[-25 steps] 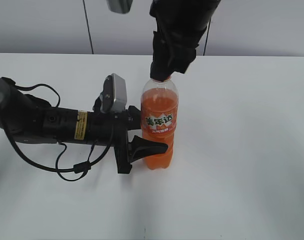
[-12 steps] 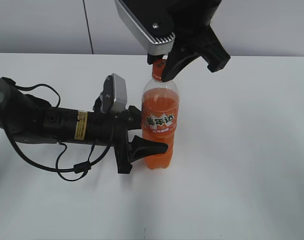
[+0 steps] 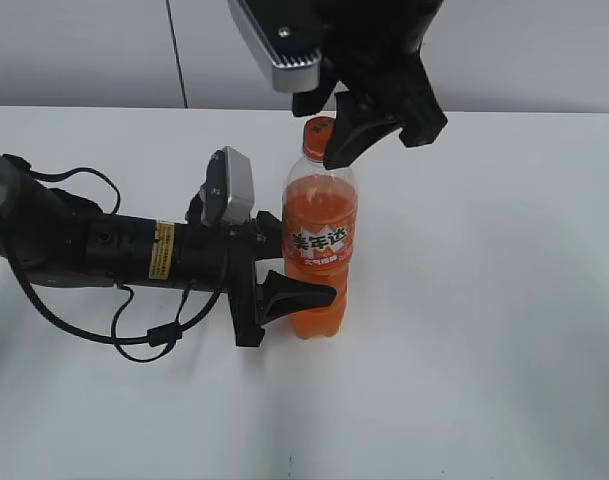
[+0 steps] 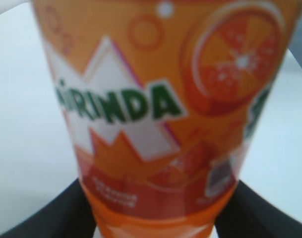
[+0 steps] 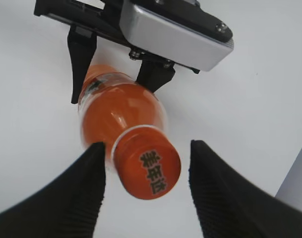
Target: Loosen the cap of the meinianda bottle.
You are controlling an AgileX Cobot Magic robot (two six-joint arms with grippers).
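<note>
The meinianda bottle point(image 3: 320, 250) stands upright on the white table, full of orange liquid, with an orange label. Its orange cap point(image 3: 318, 128) is on the neck. My left gripper point(image 3: 284, 270) is shut on the bottle's lower body; in the left wrist view the label point(image 4: 155, 99) fills the frame between the black fingers. My right gripper point(image 3: 369, 125) is around the cap, open. In the right wrist view the cap point(image 5: 148, 167) with dark characters sits between the two spread fingers point(image 5: 147, 186), untouched.
The white table point(image 3: 484, 300) stretches all round the bottle. The left arm with its cables point(image 3: 104, 250) lies low across the left side. A grey wall point(image 3: 534, 50) stands at the back.
My right gripper opened, let go of the cap and turned. The cap, covered a second ago, now shows. The left arm and bottle have not moved.
</note>
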